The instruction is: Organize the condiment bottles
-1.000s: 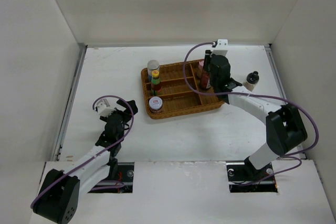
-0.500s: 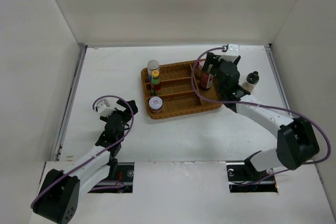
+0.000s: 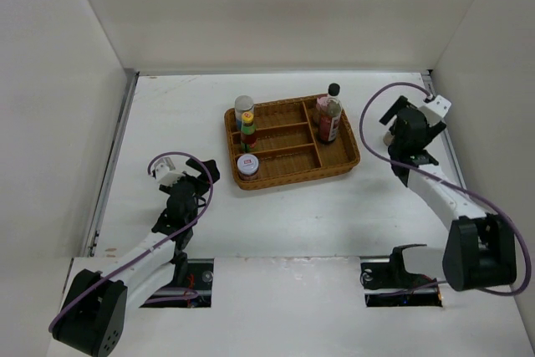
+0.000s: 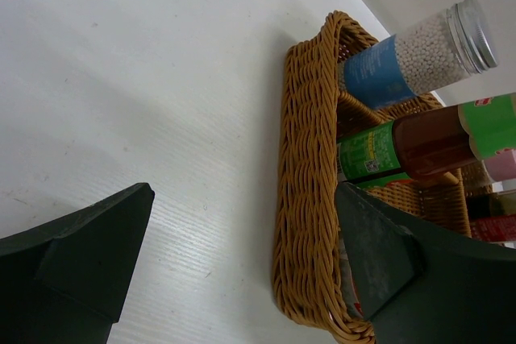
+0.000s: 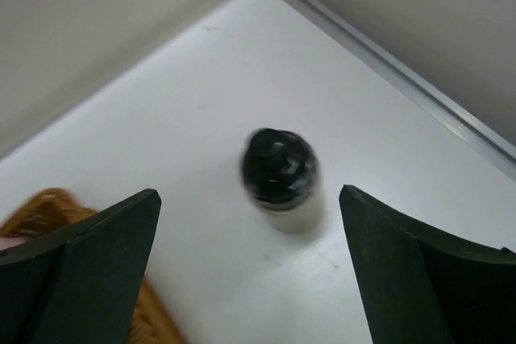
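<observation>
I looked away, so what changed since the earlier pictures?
The right hand let go of the tall black-capped bottle, left standing in the wicker tray's right end, and swung right, over the black-capped shaker. Left hand and other bottles stayed put.

The white counter holds a brown basket tray. A small black-capped shaker stands on it, right of the tray.

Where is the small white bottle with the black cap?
The black-capped bottle stands on the white table, right of the wicker tray, seen in the right wrist view.
</observation>
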Robot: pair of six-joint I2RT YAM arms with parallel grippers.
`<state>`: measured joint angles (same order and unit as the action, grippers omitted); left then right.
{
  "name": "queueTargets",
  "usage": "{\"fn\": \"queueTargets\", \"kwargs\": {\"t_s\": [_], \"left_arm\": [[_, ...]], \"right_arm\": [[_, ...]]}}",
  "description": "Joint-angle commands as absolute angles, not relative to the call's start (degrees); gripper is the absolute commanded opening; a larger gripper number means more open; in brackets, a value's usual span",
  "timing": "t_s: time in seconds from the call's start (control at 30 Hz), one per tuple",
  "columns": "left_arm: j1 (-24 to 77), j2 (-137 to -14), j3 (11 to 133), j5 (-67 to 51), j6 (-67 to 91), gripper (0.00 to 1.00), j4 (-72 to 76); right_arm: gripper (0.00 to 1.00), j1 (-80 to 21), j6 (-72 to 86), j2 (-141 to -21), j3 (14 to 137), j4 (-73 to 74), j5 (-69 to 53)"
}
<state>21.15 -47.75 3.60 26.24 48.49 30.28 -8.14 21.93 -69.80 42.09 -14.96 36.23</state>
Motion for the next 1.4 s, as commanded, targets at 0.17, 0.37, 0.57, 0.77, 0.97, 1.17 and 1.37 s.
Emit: {"fn": "queueTargets", "kwargs": {"t_s": [0.17,0.37,0.57,0.77,0.97,1.17,1.37], "left_arm": [[21.4,-47.8,3.5,25.3,49.1,1.00,33.5],[21.4,-48.1,3.5,25.3,49.1,1.00,33.7],[21.4,-48.4,3.6,25.3,49.1,1.00,33.7],[21.2,-48.4,3.6,25.3,49.1,1.00,33.7],[21.2,-48.2,3.6,25.3,49.1,1.00,33.7],[21.2,-47.5,3.4,25.3,49.1,1.00,33.7],[21.1,-47.8,3.5,25.3,49.1,1.00,33.7]], "right_arm": [[1.00,-1.7,24.9,-82.3,50.1,-7.0,34.5],[1.00,0.5,23.9,-89.6,54.9,-8.7,30.9],[0.96,1.2,23.4,-94.7,58.4,-8.9,30.5],[0.68,1.2,25.0,-94.4,56.8,-8.5,30.8],[0.58,-3.0,27.1,-82.9,48.6,-11.4,34.0],[0.56,-12.9,26.6,-67.3,40.9,-9.9,36.8],[0.56,-25.0,26.0,-59.6,37.4,-10.1,36.8]]}}
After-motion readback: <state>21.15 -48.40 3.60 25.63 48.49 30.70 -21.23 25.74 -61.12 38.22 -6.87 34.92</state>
